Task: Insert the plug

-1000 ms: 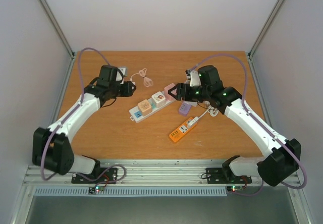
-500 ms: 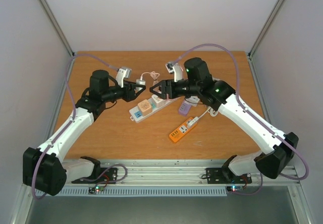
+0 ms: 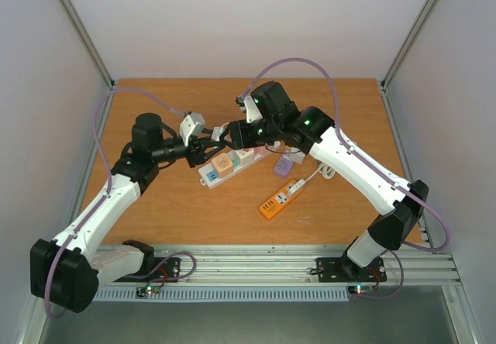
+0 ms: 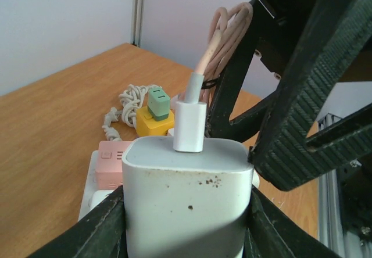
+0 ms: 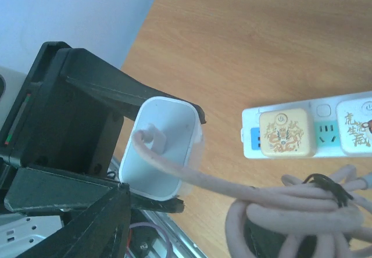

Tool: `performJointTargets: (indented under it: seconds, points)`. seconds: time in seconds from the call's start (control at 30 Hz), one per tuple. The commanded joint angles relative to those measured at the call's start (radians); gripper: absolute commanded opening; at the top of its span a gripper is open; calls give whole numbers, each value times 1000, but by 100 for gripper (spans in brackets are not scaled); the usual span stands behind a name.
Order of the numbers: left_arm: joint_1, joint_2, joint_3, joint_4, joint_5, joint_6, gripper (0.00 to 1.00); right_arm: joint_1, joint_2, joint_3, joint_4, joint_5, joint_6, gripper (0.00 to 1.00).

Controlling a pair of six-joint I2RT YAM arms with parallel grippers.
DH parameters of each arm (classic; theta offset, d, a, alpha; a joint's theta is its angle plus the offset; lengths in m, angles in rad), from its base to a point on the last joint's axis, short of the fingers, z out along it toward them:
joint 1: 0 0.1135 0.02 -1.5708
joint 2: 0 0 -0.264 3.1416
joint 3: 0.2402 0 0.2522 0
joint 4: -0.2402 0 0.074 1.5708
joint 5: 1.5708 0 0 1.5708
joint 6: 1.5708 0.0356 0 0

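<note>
My left gripper (image 3: 206, 147) is shut on a white charger block (image 4: 186, 194), held above the table; the block also shows in the right wrist view (image 5: 163, 147). A pink cable (image 4: 212, 43) runs from a white connector (image 4: 190, 124) on the block's top to a tied coil (image 5: 302, 217). My right gripper (image 3: 231, 133) faces the left one, jaws apart. The coil lies against one right finger (image 4: 302, 95) and is not pinched. The white power strip (image 3: 232, 162), with coloured adaptor blocks on it, lies just below both grippers.
A purple adaptor (image 3: 282, 166) and an orange power strip (image 3: 280, 199) with a white cord lie right of the white strip. The left wrist view shows a pink block (image 4: 110, 165), a yellow adaptor with a green plug (image 4: 154, 118) and a white cord (image 4: 125, 104).
Both grippers have moved toward each other over the white strip. The left one has carried the charger and its cable to the right, off the table. The right arm has swung left.
</note>
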Motion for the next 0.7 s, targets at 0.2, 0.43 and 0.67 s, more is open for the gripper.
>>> performJointTargets:
  seconds: [0.2,0.43,0.67]
  points:
    - [-6,-56,-16,-6,6,163,30,37,23,56,-9,17,70,53]
    - [-7,-76,-22,-19,8,178,30,64,76,106,-85,106,120,49]
    - [-6,-74,-15,-61,30,193,30,73,89,106,-90,96,134,46]
